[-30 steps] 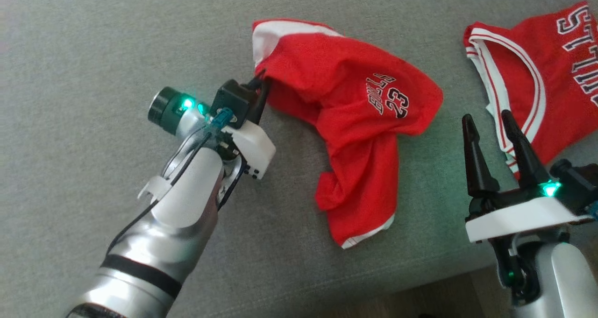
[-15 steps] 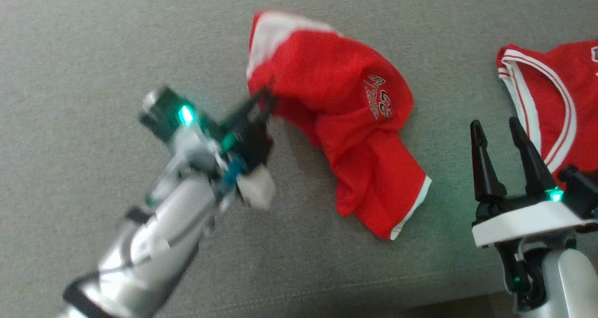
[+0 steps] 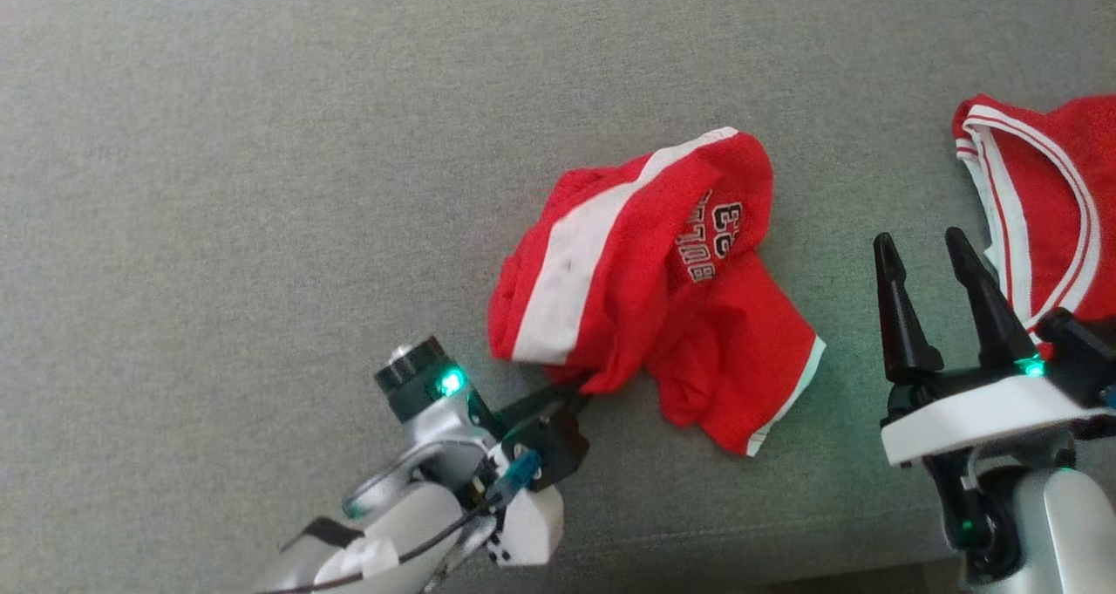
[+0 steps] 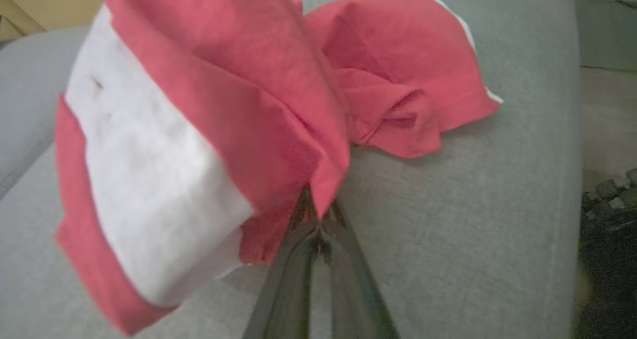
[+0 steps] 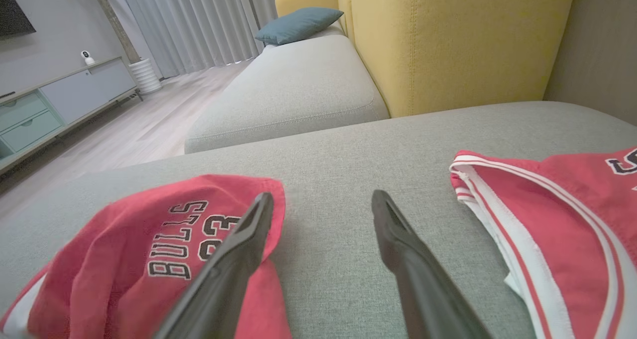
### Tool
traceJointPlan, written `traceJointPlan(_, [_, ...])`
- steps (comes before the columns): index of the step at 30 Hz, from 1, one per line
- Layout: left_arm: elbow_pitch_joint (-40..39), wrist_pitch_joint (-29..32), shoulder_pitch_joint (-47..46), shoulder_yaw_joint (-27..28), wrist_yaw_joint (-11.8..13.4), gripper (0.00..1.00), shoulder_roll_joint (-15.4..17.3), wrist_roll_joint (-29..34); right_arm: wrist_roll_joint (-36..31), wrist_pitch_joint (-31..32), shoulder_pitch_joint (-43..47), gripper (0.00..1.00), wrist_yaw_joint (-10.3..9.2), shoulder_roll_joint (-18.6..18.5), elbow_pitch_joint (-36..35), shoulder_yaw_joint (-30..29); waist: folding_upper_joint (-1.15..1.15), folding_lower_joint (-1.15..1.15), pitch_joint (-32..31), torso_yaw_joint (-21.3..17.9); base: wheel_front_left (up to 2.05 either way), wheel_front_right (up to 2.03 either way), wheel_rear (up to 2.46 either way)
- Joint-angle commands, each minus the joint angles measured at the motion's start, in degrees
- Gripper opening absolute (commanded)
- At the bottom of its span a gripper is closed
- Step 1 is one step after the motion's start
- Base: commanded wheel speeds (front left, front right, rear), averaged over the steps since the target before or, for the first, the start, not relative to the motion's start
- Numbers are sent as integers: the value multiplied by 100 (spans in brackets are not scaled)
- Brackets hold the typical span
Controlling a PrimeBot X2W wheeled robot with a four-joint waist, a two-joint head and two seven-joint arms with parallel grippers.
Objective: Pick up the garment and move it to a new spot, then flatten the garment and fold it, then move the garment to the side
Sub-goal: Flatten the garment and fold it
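A pair of red basketball shorts (image 3: 628, 262) with a white side stripe and "BULLS 23" lettering is lying crumpled near the middle of a grey sofa cushion (image 3: 261, 184). The left gripper (image 3: 582, 386) is pinching a bunched edge at the near-left side of the heap, its dark fingers closed tight on the cloth. The right gripper (image 3: 920, 243) is hovering off to the right with its two fingers spread wide and holding nothing, close beside a red jersey (image 3: 1046, 193) that is lying at the cushion's right side.

Soft, even daylight; left wrist view blurred and washed out.
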Motion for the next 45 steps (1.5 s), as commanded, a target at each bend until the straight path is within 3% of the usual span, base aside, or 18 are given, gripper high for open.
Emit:
traceJointPlan(1, [-133,-138,-68,195,14,6,-23,-65,22,10,-42,100,37,-64,-211,101,0,0,-20,-2,0,0,0])
traceJointPlan(2, [-91,-248,-42,226,59,76,-64,-119,19,17,-29,100,37,-64,-213,94,0,0,-40,6,0,0,0])
traceJointPlan(3, [-64,-344,-9,264,99,100,-105,-185,14,25,-12,100,37,-64,-218,85,0,0,-60,16,0,0,0])
traceJointPlan(14, [-886,-1071,543,954,775,100,-228,-866,-113,185,128,100,37,-130,-402,52,0,0,-363,214,0,0,0])
traceJointPlan(26, [-1659,-1117,1248,2678,1758,100,-32,-1639,-234,339,210,100,37,-235,-624,5,0,0,-506,326,0,0,0])
traceJointPlan(34, [-1662,-1117,1590,3328,1942,100,155,-1729,-273,394,276,100,37,-256,-662,7,0,0,-597,296,0,0,0])
traceJointPlan(45, [-1696,-1118,1672,3435,1858,100,117,-1621,-257,413,255,100,37,-268,-650,14,0,0,-567,276,0,0,0])
